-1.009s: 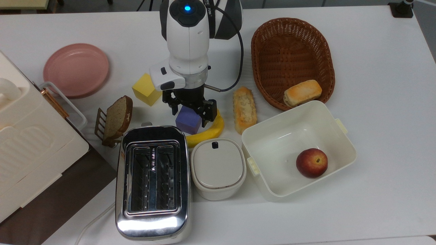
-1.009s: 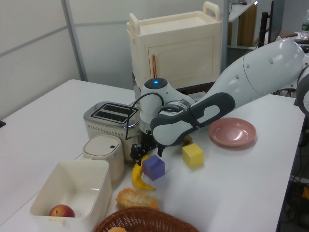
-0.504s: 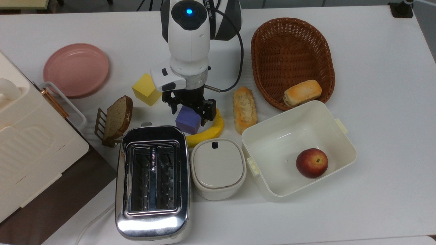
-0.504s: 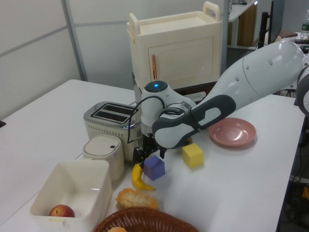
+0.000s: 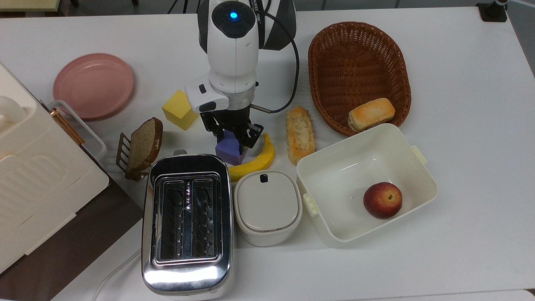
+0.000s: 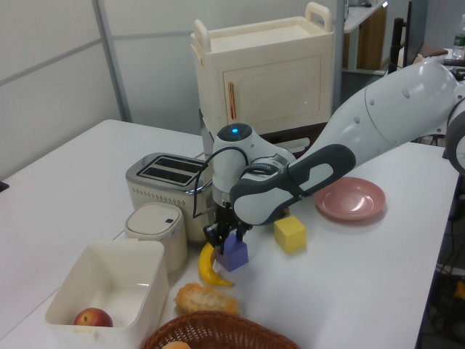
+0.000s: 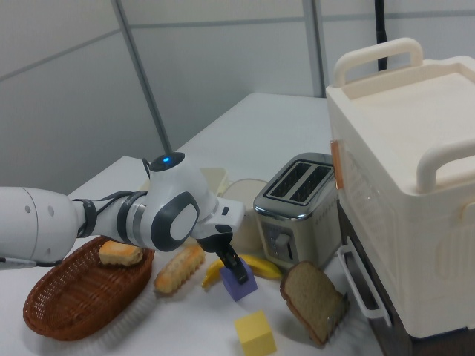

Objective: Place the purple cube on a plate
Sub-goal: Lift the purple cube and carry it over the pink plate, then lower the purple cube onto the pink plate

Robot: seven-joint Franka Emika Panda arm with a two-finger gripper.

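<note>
The purple cube (image 5: 228, 153) rests on the white table beside a banana. My gripper (image 5: 232, 136) comes straight down onto it, and its black fingers are closing on the cube's two sides. From the left view the cube (image 6: 235, 255) sits under the gripper (image 6: 228, 238). The right view has the cube (image 7: 239, 285) below the gripper (image 7: 233, 265). The pink plate (image 5: 93, 85) lies bare at the top view's far left, well apart from the cube, and it is also in the left view (image 6: 349, 198).
A yellow cube (image 5: 179, 110) sits just at the top view's left of the gripper. The toaster (image 5: 186, 221), banana (image 5: 258, 160), bread slice in a rack (image 5: 143, 145), bread roll (image 5: 299, 133), lidded pot (image 5: 267, 207), white bin (image 5: 411, 167) with an apple, and wicker basket (image 5: 359, 62) crowd around.
The gripper's fingers stood wide on either side of the purple cube before. They have since dropped lower and begun to shut onto it. The cube has not left the table.
</note>
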